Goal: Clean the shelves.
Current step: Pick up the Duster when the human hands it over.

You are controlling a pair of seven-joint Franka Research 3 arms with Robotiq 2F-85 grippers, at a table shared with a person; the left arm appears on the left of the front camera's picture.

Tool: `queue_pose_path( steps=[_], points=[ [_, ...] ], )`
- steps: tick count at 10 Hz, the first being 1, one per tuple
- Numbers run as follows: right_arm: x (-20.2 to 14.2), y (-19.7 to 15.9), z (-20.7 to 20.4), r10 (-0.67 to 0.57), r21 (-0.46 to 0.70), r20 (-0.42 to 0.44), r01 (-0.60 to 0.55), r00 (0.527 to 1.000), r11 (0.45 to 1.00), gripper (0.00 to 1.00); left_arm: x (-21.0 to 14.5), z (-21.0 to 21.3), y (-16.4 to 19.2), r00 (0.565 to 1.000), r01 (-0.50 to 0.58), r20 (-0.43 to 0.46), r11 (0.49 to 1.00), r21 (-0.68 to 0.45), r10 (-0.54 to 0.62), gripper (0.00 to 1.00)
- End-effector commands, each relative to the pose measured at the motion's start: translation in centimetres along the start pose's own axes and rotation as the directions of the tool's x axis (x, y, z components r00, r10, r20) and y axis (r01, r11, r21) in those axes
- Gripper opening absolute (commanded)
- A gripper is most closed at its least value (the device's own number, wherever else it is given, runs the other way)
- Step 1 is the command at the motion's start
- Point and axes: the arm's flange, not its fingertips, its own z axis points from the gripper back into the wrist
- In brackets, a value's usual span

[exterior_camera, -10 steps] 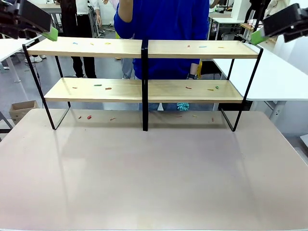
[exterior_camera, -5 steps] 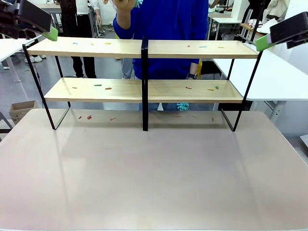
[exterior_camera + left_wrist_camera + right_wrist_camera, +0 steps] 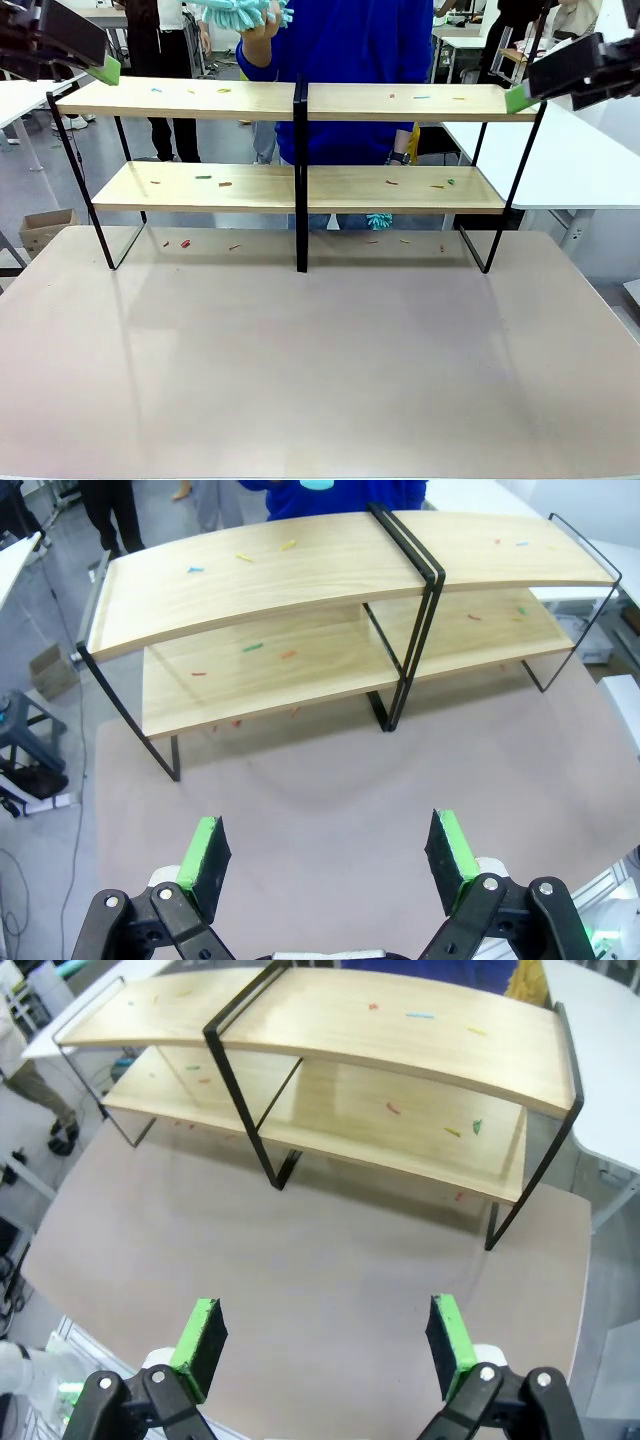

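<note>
The shelves (image 3: 300,100) stand at the far side of the beige tabletop, four light wooden boards in a black frame, also seen in the left wrist view (image 3: 330,570) and the right wrist view (image 3: 380,1030). Small coloured scraps (image 3: 204,177) lie scattered on all four boards. A person in blue stands behind and holds a teal fluffy duster (image 3: 240,12) above the top boards. My left gripper (image 3: 106,68) hovers open off the top left corner, its own view (image 3: 330,850) showing nothing between the pads. My right gripper (image 3: 518,97) hangs open by the top right corner (image 3: 325,1335).
More scraps (image 3: 185,243) lie on the tabletop under the rack. A teal tuft (image 3: 380,220) shows behind the lower boards. White tables (image 3: 570,160) flank both sides, and a cardboard box (image 3: 45,228) sits on the floor at left. People stand farther back.
The person's hand has brought the teal duster into sight above the top boards. My right gripper has moved left and down toward the rack's top right corner. The left gripper stays put.
</note>
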Motion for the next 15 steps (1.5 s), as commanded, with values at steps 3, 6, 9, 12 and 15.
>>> queue_pose_path(
  steps=[3,6,9,12,15],
  points=[
    [0.56,1.25,-0.31,-0.033,-0.024,0.051,0.034,0.998,0.999,1.00,0.02,0.09,0.13,1.000,-0.006,0.001,1.000,-0.002,0.006,1.00],
    [0.63,1.22,-0.44,-0.034,-0.025,0.046,0.036,0.998,0.999,1.00,0.02,0.09,0.13,1.000,-0.006,0.001,1.000,-0.002,0.006,1.00],
    [0.73,1.16,-0.41,-0.043,-0.033,0.053,0.045,0.998,0.998,1.00,0.02,0.09,0.13,1.000,-0.006,0.001,1.000,-0.002,0.006,1.00],
    [0.76,1.11,-0.50,-0.042,-0.035,0.051,0.044,0.998,0.998,1.00,0.02,0.09,0.13,1.000,-0.006,0.001,1.000,-0.002,0.006,1.00],
    [0.81,1.19,-0.64,-0.032,-0.073,0.059,0.036,0.998,0.997,1.00,0.02,0.09,0.13,1.000,-0.006,0.001,1.000,-0.002,0.006,1.00]
  ],
)
